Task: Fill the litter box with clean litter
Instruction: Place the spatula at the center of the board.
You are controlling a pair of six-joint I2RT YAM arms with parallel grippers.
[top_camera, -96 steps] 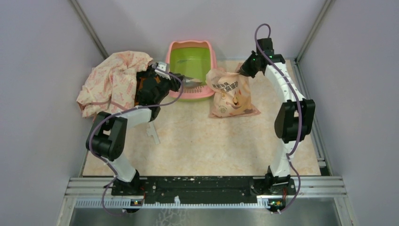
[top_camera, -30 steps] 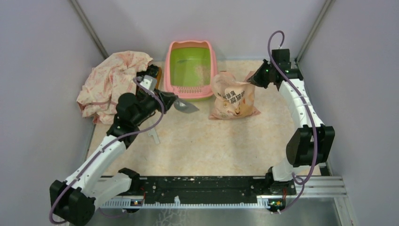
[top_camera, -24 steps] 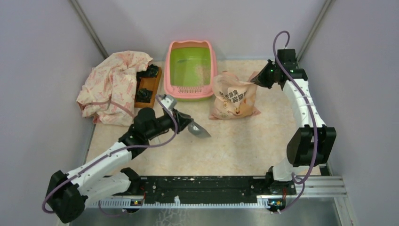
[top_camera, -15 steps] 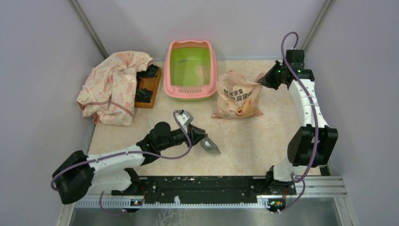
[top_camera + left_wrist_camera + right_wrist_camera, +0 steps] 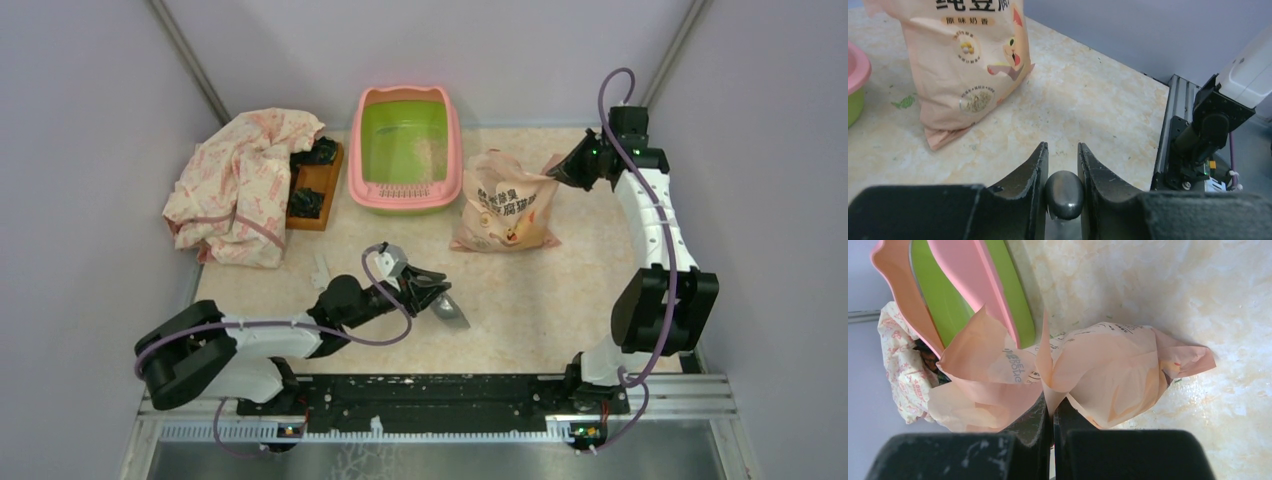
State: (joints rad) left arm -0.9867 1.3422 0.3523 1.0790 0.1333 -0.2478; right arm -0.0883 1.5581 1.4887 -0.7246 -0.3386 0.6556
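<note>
- Two arms sit at opposite ends of the marbled table [image 5: 560,300]. The left arm lies low along the near edge, and the right arm reaches up the right side toward the far corner.
- The left gripper [image 5: 428,288] is closed to a narrow gap on a metal scoop [image 5: 452,312]. In the wrist view the rounded handle [image 5: 1064,194] is clamped between both jaws. The scoop's bowl hangs low over the table's near middle. I cannot tell if it touches the table.
- The right gripper [image 5: 565,172] has its jaws pressed together on a pinch of the top right corner of the peach bag [image 5: 500,210], with the mouth of the bag gaping beside the pinch.
- The bag sits just right of the litter box [image 5: 405,200]. I cannot tell whether their edges touch.
- The litter box sits at the far edge, mid-table. A pale patch of clean litter [image 5: 432,152] lies on its green floor by the right wall.
- Left of the litter box stands a brown open tray with black bundles in it, which touches a cloth [image 5: 240,180] heaped against the left wall [image 5: 90,150].
- The widest open room lies between the bag and the near rail [image 5: 440,395], to the right of the scoop.
- A small white piece [image 5: 322,268] lies near the left arm.
</note>
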